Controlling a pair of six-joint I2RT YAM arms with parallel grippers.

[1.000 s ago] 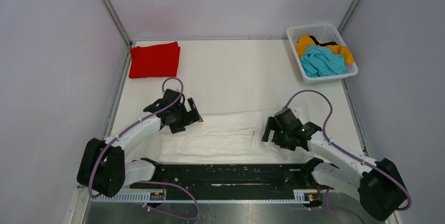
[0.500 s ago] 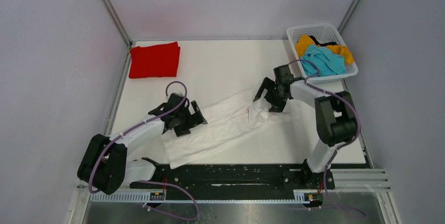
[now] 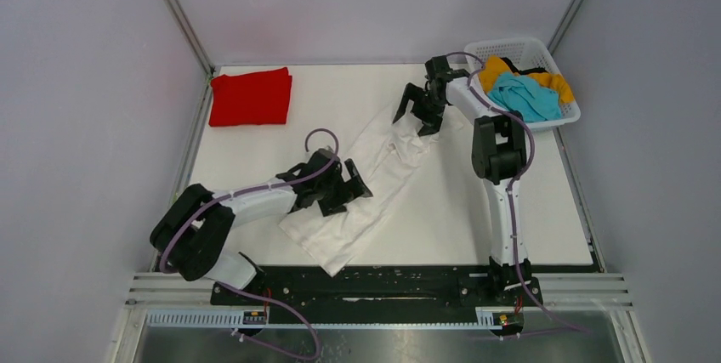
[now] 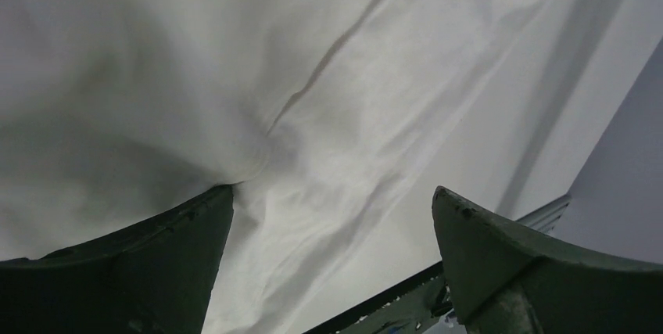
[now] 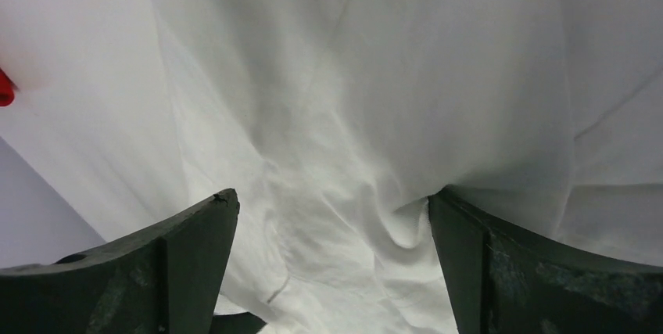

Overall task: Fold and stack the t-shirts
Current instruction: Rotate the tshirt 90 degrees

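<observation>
A long white t-shirt (image 3: 374,180) lies folded in a narrow diagonal strip across the table, its far end near the basket. My left gripper (image 3: 354,188) is open over its middle; in the left wrist view (image 4: 332,193) white cloth (image 4: 367,115) fills the space between the spread fingers. My right gripper (image 3: 411,119) is open at the strip's far end; in the right wrist view (image 5: 332,197) it stands over rumpled white cloth (image 5: 352,115). A folded red t-shirt (image 3: 251,97) lies at the back left. Teal (image 3: 523,98) and orange-yellow (image 3: 493,70) shirts lie in the basket.
A white lattice basket (image 3: 513,43) stands at the back right corner, close to my right arm. Grey walls enclose the table on three sides. A black rail (image 3: 366,276) runs along the near edge by the arm bases.
The white shirt has swung from lying along the near edge to a diagonal. My right gripper moved far back toward the basket with its end. My left gripper shifted right.
</observation>
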